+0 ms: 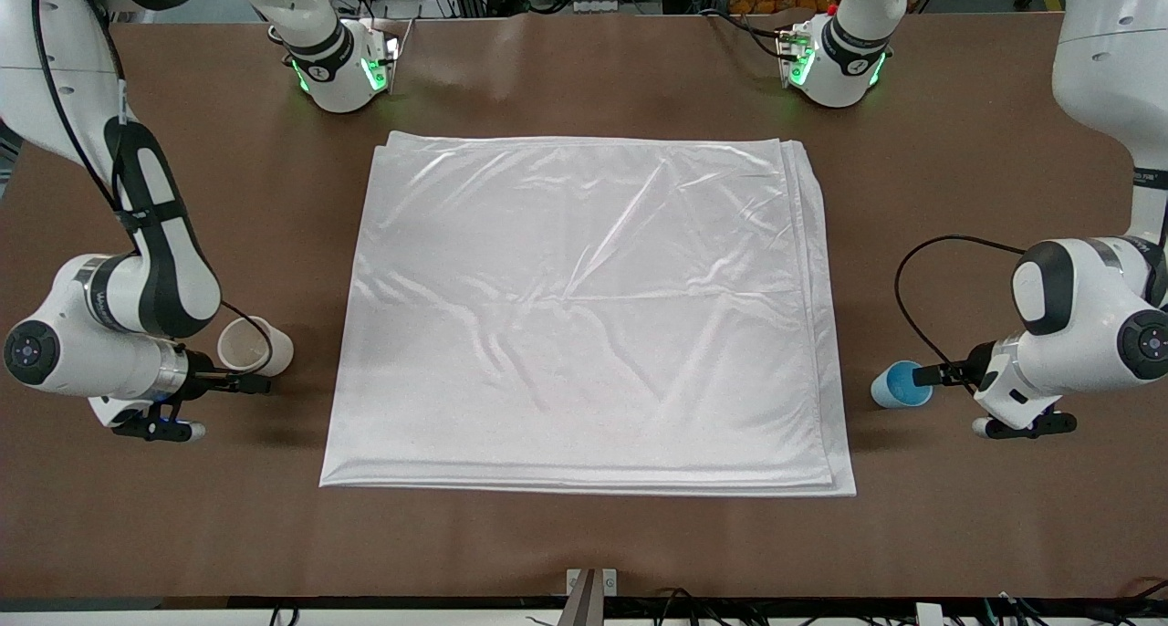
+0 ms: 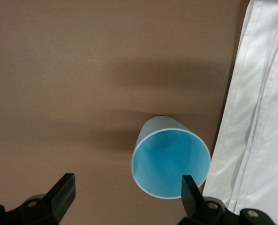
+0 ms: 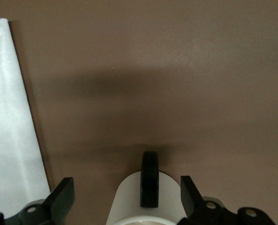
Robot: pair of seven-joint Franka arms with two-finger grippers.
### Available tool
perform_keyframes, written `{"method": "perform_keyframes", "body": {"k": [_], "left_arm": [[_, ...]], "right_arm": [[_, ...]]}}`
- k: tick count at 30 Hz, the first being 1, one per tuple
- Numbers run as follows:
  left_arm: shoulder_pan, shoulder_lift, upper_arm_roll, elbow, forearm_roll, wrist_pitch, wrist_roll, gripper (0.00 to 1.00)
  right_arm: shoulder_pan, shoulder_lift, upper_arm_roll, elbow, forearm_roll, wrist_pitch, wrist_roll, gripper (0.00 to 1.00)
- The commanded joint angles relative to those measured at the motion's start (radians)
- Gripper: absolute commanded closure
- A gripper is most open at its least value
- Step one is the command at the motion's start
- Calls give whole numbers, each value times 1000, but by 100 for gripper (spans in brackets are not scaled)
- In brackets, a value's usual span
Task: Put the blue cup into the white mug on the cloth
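Risks first, one view at a time.

Front view: cloth (image 1: 584, 316) lies flat mid-worktop (image 1: 584, 535), folded in layers, wrinkled and glossy. Blue cup (image 1: 900, 385) sits on bare worktop off the cloth's edge toward the left arm's end, apparently standing upright with the mouth facing up. White mug (image 1: 255, 345) sits off the cloth toward the right arm's end, also apparently upright, mouth up. Neither is on the cloth yet. I judge the main hazard here to be tipping: a nudge from a finger could knock either vessel over.

Left wrist view: left tool (image 2: 128, 194) has its fingers spread wide, nothing gripped. Blue cup (image 2: 170, 160) is off-centre, and one finger (image 2: 191, 191) overlaps its rim. If I close from here, that finger could catch the rim, or go inside the mouth, and shove the cup toward the cloth (image 2: 258, 117) edge close beside it, bunching the folds.

Right wrist view: right tool (image 3: 127, 194) is also spread wide and empty, straddling the mug (image 3: 146, 199). The black handle (image 3: 149, 180) is between the fingers. Closing on the rounded ceramic body may let it slip or twist. Cloth (image 3: 10, 122) lies off to one side.

My judgement overall: slick satin under the mug could let it slide while the cup goes in.
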State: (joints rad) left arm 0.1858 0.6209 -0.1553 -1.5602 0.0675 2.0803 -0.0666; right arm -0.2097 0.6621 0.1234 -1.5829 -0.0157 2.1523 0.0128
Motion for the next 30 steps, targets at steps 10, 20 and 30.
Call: {"method": "perform_keyframes", "body": {"k": [10, 20, 30], "left_arm": [[-2, 63, -6, 11, 29, 76, -16, 0], [-2, 82, -7, 11, 29, 95, -16, 37], [-9, 88, -6, 11, 28, 109, -16, 85]], "right_arm": [[-10, 42, 9, 14, -89, -12, -2, 24], [-11, 39, 9, 12, -89, -32, -2, 99], [1, 27, 10, 21, -86, -66, 21, 100]]}}
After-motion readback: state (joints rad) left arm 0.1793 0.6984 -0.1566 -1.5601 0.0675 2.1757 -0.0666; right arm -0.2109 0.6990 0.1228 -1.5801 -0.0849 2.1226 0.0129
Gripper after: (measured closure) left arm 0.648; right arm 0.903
